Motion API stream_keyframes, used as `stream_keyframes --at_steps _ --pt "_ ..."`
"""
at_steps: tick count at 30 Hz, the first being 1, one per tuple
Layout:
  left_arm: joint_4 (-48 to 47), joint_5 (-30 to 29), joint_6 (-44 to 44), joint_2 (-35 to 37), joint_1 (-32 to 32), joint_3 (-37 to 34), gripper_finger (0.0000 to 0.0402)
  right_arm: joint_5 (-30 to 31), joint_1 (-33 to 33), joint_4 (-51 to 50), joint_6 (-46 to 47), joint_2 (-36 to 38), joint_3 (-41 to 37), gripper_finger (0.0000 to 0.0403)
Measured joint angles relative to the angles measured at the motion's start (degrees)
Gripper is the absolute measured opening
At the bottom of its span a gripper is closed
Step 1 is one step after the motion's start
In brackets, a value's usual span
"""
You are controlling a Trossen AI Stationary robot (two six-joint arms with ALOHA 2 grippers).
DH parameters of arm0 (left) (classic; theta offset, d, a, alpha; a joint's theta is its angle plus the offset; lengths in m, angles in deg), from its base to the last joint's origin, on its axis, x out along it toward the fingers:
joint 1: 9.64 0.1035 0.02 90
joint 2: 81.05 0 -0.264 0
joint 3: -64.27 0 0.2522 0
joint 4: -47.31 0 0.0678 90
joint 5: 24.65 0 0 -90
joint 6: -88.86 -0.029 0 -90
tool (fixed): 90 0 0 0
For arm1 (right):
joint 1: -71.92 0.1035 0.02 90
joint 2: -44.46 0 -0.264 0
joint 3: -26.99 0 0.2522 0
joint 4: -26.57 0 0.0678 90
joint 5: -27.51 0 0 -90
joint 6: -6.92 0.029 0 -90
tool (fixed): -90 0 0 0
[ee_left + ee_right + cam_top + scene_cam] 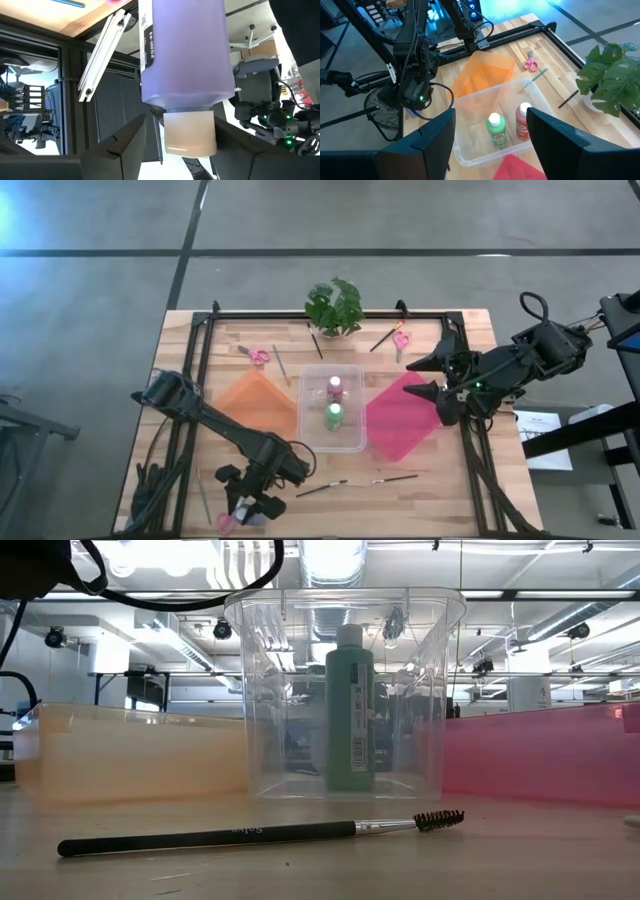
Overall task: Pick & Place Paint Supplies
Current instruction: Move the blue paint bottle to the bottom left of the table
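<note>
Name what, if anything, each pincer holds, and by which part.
The left pincer has a pale blue paint bottle between its fingers, at the cap end; whether it grips cannot be told. The right pincer holds nothing.

Two dark, jointed robot arms

Matte black links throughout; looped black cables at the right arm (520, 365); small green lights; wedge-shaped black fingers (437, 137).

no legible text (labels too small)
</note>
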Motion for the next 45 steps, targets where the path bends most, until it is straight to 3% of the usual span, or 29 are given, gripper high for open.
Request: stream_keyframes --at_steps 28,45 --pt "1.5 -6.7 -2.2 2.3 0.0 0.0 0.0188 -1.5 0.0 0.0 0.3 0.0 0.0 0.0241" --pt "1.7 -6.9 -2.7 2.9 0.1 0.0 0.0189 -1.5 0.0 0.0 0.9 0.0 -0.4 0.0241"
